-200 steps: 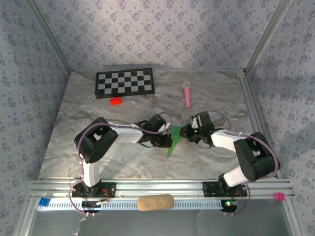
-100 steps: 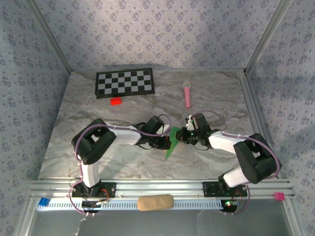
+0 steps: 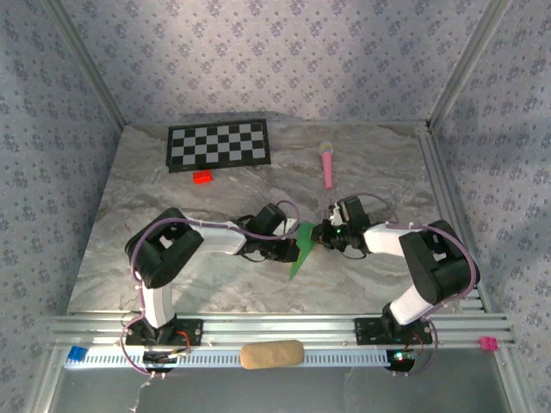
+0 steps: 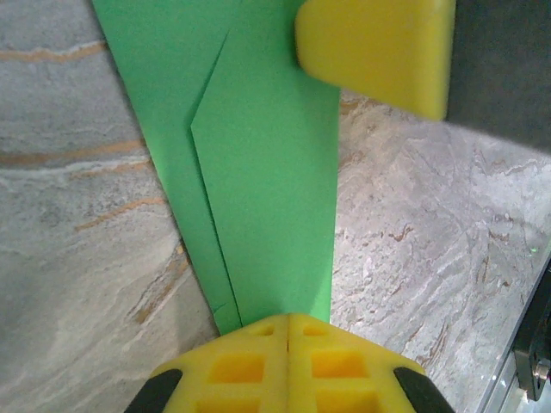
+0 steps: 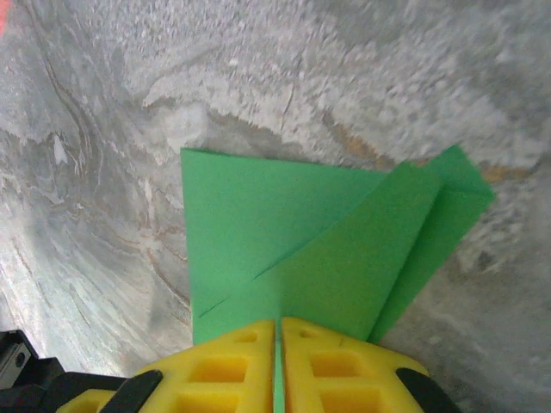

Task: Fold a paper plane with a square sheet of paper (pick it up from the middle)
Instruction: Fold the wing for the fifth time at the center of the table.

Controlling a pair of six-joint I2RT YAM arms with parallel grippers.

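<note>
The closed left gripper point(image 4: 288, 331) and slightly open right gripper point(image 5: 277, 337) each reach to the folded bright green paper sheet point(image 3: 298, 255), apparently lying near-to-far, from opposite sides.

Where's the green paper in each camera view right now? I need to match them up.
Top external: green paper, a narrow wedge just below centre.
Left wrist: green paper, a band from the top left down to bottom centre.
Right wrist: green paper, folded triangles from centre to the bottom edge.
Shared landmark: the grey marbled table beneath it.
</note>
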